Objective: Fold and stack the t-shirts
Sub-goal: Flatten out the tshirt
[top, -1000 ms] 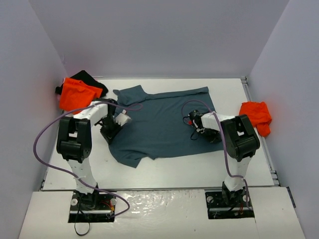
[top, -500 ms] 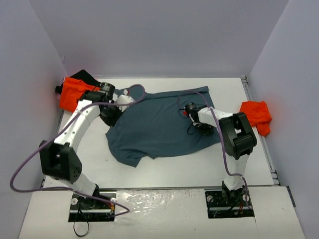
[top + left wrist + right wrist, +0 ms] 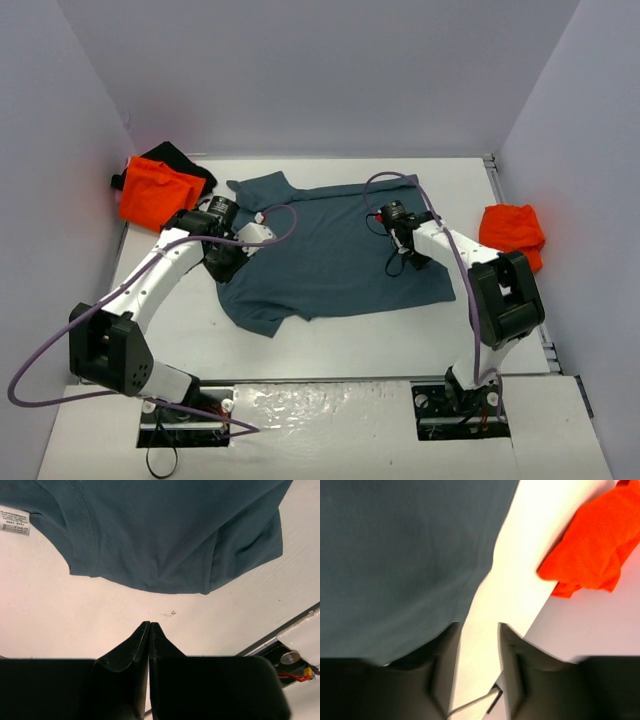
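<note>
- Left gripper [image 3: 149, 626]: fingers clenched tip to tip, nothing between them. It hangs over bare white table [image 3: 380, 330], just short of the shirt's hem, at the lower middle of the left wrist view.
- Right gripper [image 3: 479, 630]: fingers spread and holding nothing, with bare table showing in the gap. One finger sits over the shirt's right edge.
- Slate-blue cotton t-shirt [image 3: 330, 250]: spread flat at the centre of the top view, gripped by neither arm.
- Change: half a second ago the left arm reached over the far left sleeve. It has since pulled back to the shirt's left edge, so the sleeve is uncovered again. The right gripper has drifted toward the upper right part of the cloth.
- Judgement: this looks like the end of spreading and smoothing. No fold has begun.
- Writing: white care label [image 3: 14, 521] at the upper left of the left wrist view carries print too small to read. No brand is visible.
- Right edge: crumpled orange garment [image 3: 513, 232].
- Far upper left: second orange garment [image 3: 152, 188] lying against a black garment [image 3: 185, 162]. Nothing is stacked yet.
</note>
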Robot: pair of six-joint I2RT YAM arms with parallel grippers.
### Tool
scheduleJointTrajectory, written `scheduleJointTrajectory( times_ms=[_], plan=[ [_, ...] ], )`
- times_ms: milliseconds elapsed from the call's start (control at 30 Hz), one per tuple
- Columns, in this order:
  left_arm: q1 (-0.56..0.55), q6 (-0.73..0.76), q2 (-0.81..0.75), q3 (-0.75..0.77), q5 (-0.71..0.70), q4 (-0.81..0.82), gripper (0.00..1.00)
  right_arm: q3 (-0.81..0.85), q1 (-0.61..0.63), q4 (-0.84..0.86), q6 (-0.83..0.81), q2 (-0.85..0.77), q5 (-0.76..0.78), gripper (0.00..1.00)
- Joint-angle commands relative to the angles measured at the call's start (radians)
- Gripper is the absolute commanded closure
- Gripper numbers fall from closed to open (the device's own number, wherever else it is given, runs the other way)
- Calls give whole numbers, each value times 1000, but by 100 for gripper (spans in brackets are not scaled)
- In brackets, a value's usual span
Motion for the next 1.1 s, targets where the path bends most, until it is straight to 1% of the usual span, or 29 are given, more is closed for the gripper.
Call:
scheduleJointTrajectory(
  times_ms=[0, 33, 133, 200, 367, 433, 533, 700, 767, 800, 867, 900, 967, 1000, 1067],
  plan=[
    [9, 3, 31, 18, -36, 87, 100, 3, -1, -48, -3, -130, 24, 94],
    [10, 1, 57, 35, -39, 91, 100, 24, -2, -47, -3, -126, 13, 100],
    [11, -14, 164, 127, -52, 80, 100, 114, -1, -47, 3, -60, -51, 100],
    [14, -20, 257, 188, -60, 77, 100, 170, 1, -48, 1, 32, -79, 100],
    [14, -32, 413, 320, -85, 111, 100, 292, 3, -49, -7, 214, -121, 100],
    [16, -38, 448, 348, -98, 106, 100, 304, 5, -48, -8, 266, -133, 100],
    [19, -37, 550, 418, -99, 85, 100, 313, 5, -49, -9, 351, -149, 100],
    [25, -30, 646, 448, -109, 28, 100, 250, 6, -65, -19, 384, -161, 100],
    [28, -18, 676, 461, -107, -32, 100, 216, 8, -76, -26, 377, -155, 100],
    [32, -11, 694, 465, -101, -66, 100, 188, 8, -83, -31, 369, -153, 100],
    [55, -3, 719, 425, -84, -103, 100, 106, 8, -92, -43, 334, -141, 100],
    [66, 6, 710, 385, -84, -95, 100, 72, 9, -98, -50, 317, -137, 100],
    [88, 20, 673, 299, -94, -63, 100, 8, 9, -103, -63, 279, -137, 100],
    [102, 29, 631, 244, -103, -46, 100, -31, 11, -106, -69, 244, -143, 100],
    [129, 57, 583, 173, -88, -54, 100, -79, 11, -117, -82, 210, -192, 100]
  ],
)
